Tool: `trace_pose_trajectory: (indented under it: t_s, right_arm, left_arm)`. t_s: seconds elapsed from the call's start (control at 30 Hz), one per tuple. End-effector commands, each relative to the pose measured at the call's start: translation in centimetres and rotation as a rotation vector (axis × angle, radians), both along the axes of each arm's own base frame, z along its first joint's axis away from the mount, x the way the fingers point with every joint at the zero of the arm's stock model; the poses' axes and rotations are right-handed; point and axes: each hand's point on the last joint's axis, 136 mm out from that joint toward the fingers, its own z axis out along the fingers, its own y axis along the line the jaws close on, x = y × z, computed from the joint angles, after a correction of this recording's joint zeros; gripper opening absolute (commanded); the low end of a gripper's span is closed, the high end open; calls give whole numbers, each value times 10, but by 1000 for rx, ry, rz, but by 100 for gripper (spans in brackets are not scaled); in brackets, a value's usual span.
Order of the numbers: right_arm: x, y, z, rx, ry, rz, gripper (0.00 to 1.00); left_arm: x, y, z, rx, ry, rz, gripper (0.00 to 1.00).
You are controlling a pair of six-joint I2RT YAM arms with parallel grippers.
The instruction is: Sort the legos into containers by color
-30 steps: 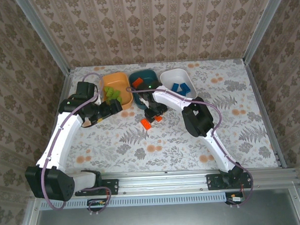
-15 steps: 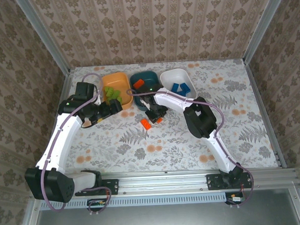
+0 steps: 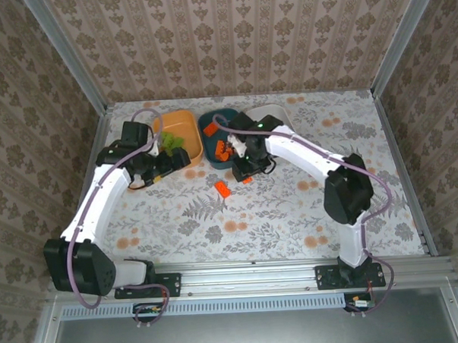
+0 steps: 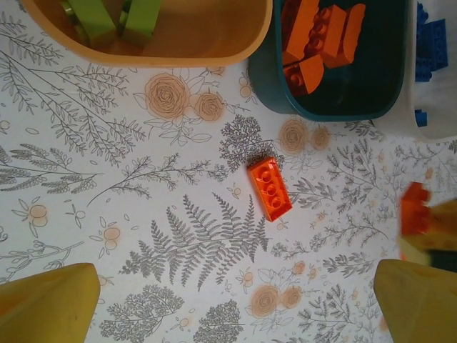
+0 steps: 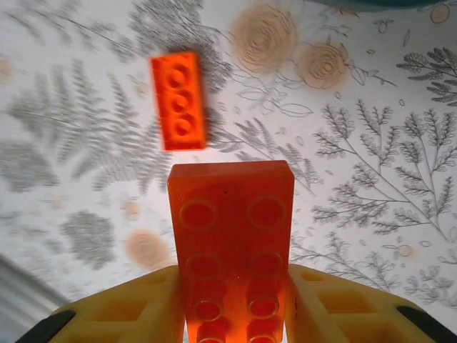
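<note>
1 orange brick [image 5: 232, 214] in right gripper [image 5: 232, 304], clear from right wrist.

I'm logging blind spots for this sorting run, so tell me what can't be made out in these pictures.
- white bowl: top view, right arm covers most of it; left wrist view, right edge cuts it, so blue bricks can't be counted.
- green bricks: left wrist view, top edge cuts them.
- held orange brick: right wrist view, bottom edge cuts its lower end.
</note>
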Motion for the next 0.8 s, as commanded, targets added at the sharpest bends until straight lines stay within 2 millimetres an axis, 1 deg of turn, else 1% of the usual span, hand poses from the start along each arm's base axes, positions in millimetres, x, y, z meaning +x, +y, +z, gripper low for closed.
trace_pose_trajectory:
  t_s: [0.0,0.07,0.13,0.23,0.33,0.43,0.53,0.63,0.77]
  right_arm:
    - [13,9,29,260,90,-188,39]
    - [37,12,43,391,118,-317,38]
    - [61,16,52,490,135,-423,38]
    - [94,21,53,581,160,-574,36]
    - [123,24,39,607,179,-703,36]
    - [152,30,26,634,166,-792,37]
    - [176,31,9,641,152,-879,37]
    - [194,35,-6,654,156,-943,37]
    - [211,39,-23,656,154,-993,37]
  left_arm:
    - [15,-11,15,-43,-42,-21,100]
    - [19,-16,14,-49,-39,-35,100]
    - [22,-19,13,-51,-36,-48,100]
    - [24,-24,11,-57,-28,-65,100]
    - [24,-29,8,-62,-18,-81,100]
    - [23,-31,5,-62,-7,-92,100]
    - [24,-30,3,-53,-2,-102,100]
    - [25,-29,1,-52,7,-104,100]
    - [29,-32,-2,-61,20,-113,100]
